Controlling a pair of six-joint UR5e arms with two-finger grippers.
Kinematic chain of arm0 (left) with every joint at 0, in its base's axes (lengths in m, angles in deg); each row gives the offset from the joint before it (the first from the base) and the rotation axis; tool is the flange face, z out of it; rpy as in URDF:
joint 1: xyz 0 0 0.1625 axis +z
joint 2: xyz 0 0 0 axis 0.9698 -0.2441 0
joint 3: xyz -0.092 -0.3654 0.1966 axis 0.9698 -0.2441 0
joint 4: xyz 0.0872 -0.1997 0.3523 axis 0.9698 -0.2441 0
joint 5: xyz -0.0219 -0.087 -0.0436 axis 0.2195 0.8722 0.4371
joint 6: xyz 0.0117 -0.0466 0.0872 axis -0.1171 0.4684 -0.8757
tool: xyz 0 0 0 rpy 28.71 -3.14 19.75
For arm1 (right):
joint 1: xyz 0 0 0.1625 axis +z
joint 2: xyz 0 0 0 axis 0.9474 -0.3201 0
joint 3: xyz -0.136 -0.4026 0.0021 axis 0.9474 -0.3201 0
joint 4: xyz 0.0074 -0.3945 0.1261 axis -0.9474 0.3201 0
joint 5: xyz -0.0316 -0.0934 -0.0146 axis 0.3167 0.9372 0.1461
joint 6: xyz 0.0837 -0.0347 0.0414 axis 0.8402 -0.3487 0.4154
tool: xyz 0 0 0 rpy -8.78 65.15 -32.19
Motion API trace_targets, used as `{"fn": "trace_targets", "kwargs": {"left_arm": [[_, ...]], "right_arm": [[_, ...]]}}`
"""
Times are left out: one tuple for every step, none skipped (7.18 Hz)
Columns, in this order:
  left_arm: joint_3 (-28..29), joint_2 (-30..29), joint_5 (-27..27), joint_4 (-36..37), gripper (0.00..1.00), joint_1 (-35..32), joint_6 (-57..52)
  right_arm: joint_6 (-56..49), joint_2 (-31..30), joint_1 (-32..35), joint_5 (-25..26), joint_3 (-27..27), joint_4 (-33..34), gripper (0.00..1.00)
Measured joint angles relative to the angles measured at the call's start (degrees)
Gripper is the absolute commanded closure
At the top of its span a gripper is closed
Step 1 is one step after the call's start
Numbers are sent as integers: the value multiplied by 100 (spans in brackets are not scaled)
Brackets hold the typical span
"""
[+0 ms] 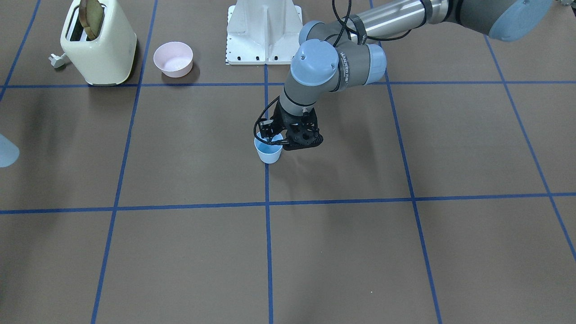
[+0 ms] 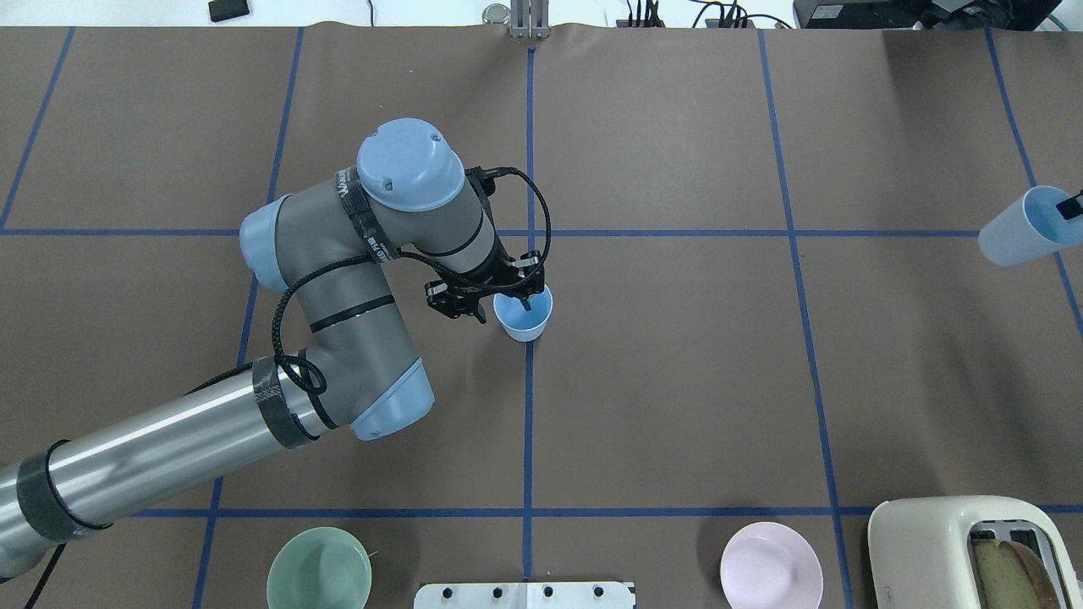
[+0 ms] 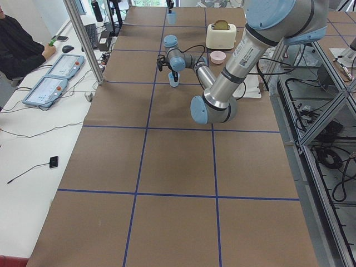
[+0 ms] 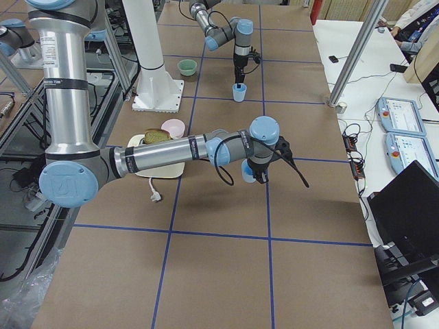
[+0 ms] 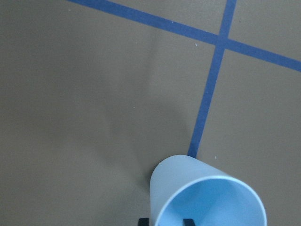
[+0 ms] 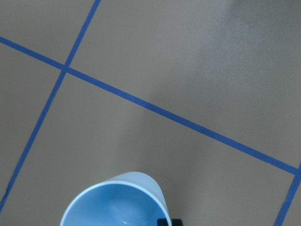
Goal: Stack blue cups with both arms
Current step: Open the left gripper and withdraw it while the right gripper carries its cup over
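One blue cup [image 1: 269, 154] stands upright on the blue tape line at the table's middle; it also shows in the overhead view [image 2: 525, 317] and the left wrist view [image 5: 207, 197]. My left gripper [image 2: 513, 296] is over it, one fingertip inside and one outside the near rim, with a gap showing between them [image 5: 165, 221]. The second blue cup [image 2: 1019, 227] hangs tilted in the air at the table's far right end, and shows at the front view's left edge [image 1: 6, 150]. My right gripper [image 4: 259, 173] is shut on its rim [image 6: 113, 205].
A cream toaster [image 2: 973, 550] holding bread and a pink bowl [image 2: 770, 575] sit near the robot's right side. A mint-green bowl [image 2: 319, 567] sits near its left. The white base stand [image 1: 264, 31] is between them. An operator sits beside the table [image 3: 19, 47].
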Motion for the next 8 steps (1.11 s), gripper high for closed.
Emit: {"fn": "trace_targets", "kwargs": {"left_arm": [[-82, 17, 26, 10, 5, -79, -60], [-171, 65, 63, 45, 5, -176, -182], [-299, 199, 149, 101, 5, -310, -379], [-456, 395, 293, 151, 5, -477, -625], [-579, 585, 456, 222, 4, -681, -901], [-647, 712, 574, 391, 3, -898, -1253], [-700, 793, 625, 662, 3, -1115, -1747], [-791, 925, 642, 918, 3, -1344, -2324]], "right_arm": [[170, 259, -99, 17, 59, 246, 100], [494, 522, -285, 40, 123, 403, 100], [1081, 805, -567, 64, 219, 471, 100], [1797, 1106, -902, 88, 337, 495, 100], [2496, 1409, -1276, 167, 437, 502, 100], [3208, 1734, -1717, 394, 512, 505, 100], [3910, 2089, -2215, 759, 532, 505, 100], [4533, 2424, -2728, 1176, 507, 506, 100]]}}
